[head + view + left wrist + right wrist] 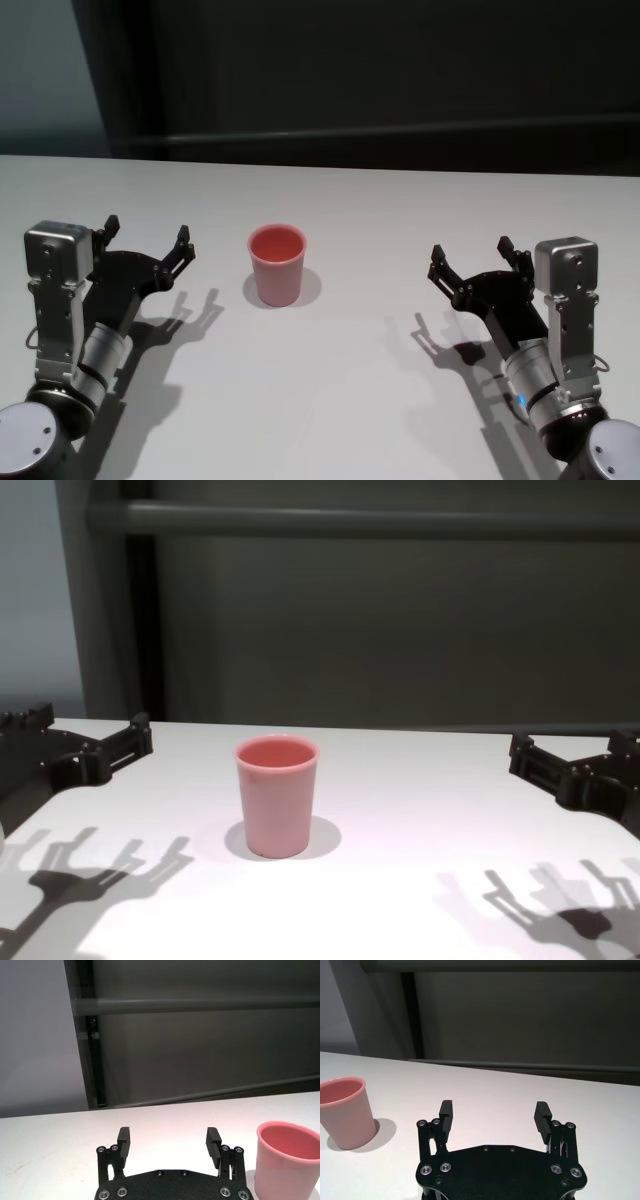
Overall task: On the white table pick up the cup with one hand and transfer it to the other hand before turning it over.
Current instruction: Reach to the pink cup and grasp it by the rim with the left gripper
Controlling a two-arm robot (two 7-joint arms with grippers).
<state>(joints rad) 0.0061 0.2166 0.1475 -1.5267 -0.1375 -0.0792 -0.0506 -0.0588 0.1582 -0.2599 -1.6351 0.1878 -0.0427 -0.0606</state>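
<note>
Left gripper (170,1142) above bench (50,1145), jaws spread, nothing between. 1 pink cup (286,1162) upright just beside it, apart.

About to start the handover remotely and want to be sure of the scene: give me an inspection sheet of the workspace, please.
Surface: white table, plain and matt, with shadows of both arms on it.
Job's things: pink cup, upright with its mouth up, standing alone on the table between the two arms, nearer the left one.
Clutter: nothing seen.
Grippers: left gripper open, above the table beside the cup, not touching it; right gripper open, above the table farther from the cup. Both hold nothing.
Cables: a short thin loop at each arm's wrist camera.
Surroundings: dark wall panel behind the table's far edge, with a grey horizontal rail across it.
</note>
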